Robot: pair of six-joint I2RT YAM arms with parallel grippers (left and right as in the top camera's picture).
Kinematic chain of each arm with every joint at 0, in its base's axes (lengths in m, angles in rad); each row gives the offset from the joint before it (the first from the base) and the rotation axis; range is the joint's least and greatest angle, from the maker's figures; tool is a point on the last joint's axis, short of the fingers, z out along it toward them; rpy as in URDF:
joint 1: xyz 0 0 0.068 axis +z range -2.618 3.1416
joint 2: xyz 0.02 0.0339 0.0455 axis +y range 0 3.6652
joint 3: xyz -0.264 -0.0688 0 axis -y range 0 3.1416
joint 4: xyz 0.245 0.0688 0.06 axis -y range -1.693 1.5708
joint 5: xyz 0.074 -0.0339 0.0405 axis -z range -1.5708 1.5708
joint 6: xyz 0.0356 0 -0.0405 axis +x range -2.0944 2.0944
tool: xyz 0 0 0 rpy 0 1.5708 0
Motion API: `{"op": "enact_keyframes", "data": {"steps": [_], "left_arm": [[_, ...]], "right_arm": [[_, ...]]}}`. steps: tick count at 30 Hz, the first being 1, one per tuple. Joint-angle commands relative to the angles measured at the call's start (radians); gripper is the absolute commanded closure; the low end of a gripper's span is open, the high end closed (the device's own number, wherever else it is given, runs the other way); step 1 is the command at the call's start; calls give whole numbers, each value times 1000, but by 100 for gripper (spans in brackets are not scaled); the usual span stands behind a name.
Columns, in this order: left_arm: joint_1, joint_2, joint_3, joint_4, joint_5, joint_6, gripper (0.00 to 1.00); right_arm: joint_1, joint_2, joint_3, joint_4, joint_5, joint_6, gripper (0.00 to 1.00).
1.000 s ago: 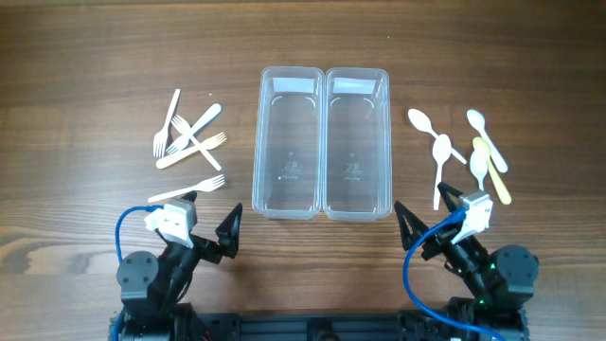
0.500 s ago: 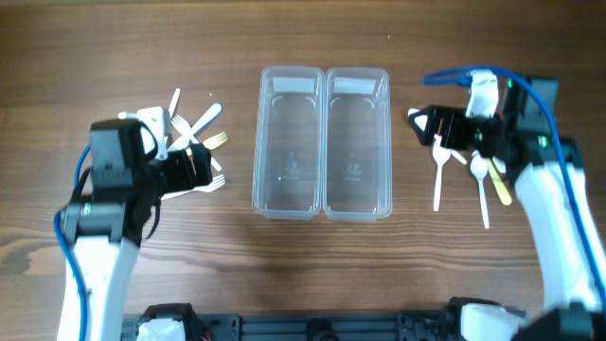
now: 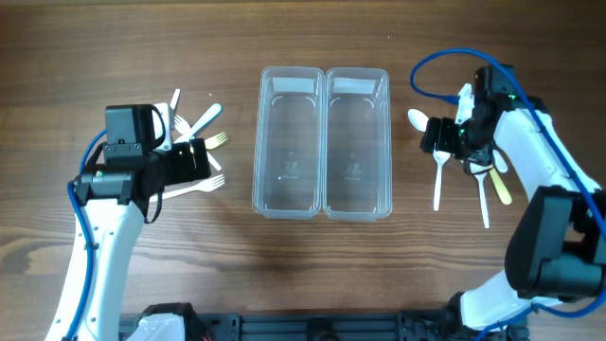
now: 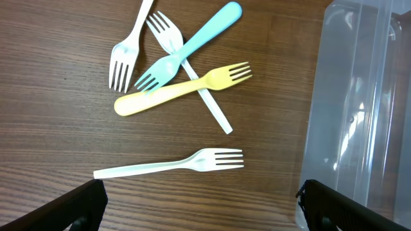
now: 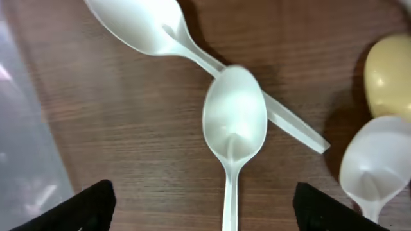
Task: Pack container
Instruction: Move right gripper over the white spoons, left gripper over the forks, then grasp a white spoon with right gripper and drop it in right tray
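Note:
Two clear plastic containers stand side by side mid-table, the left one [image 3: 289,142] and the right one [image 3: 357,142], both empty. Several forks lie at the left: a white fork [image 4: 170,165] alone, and a yellow fork [image 4: 183,88], a blue fork [image 4: 192,42] and white forks crossed in a pile. My left gripper [image 4: 202,208] is open and empty above the lone white fork [image 3: 194,186]. Several spoons lie at the right. My right gripper [image 5: 205,212] is open and empty, straddling a white spoon [image 5: 234,122] whose handle runs between the fingers.
A second white spoon [image 5: 141,22] lies crossed under the first. A yellow spoon [image 5: 388,64] and another white spoon [image 5: 379,160] lie to the right. The left container's wall [image 4: 366,109] is close on the right of my left gripper.
Both arms have left their rest pose at the table's front edge. The left one now hovers over the forks, the right one over the spoons.

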Motion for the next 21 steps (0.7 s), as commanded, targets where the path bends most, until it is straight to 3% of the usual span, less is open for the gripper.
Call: {"op": "enact_keyframes", "data": {"steps": [1, 6, 13, 15, 21], "left_arm": [[-2, 3, 17, 3, -17, 13, 0], [-2, 3, 17, 3, -17, 13, 0], [-2, 3, 17, 3, -17, 13, 0], [-2, 3, 17, 3, -17, 13, 0], [-2, 3, 17, 3, -17, 13, 0]], "right_arm": [[0, 56, -19, 0, 23, 41, 18], [1, 68, -97, 85, 24, 68, 42], [1, 68, -178, 179, 35, 75, 57], [1, 68, -209, 206, 56, 95, 71], [1, 68, -239, 228, 68, 101, 94]]}}
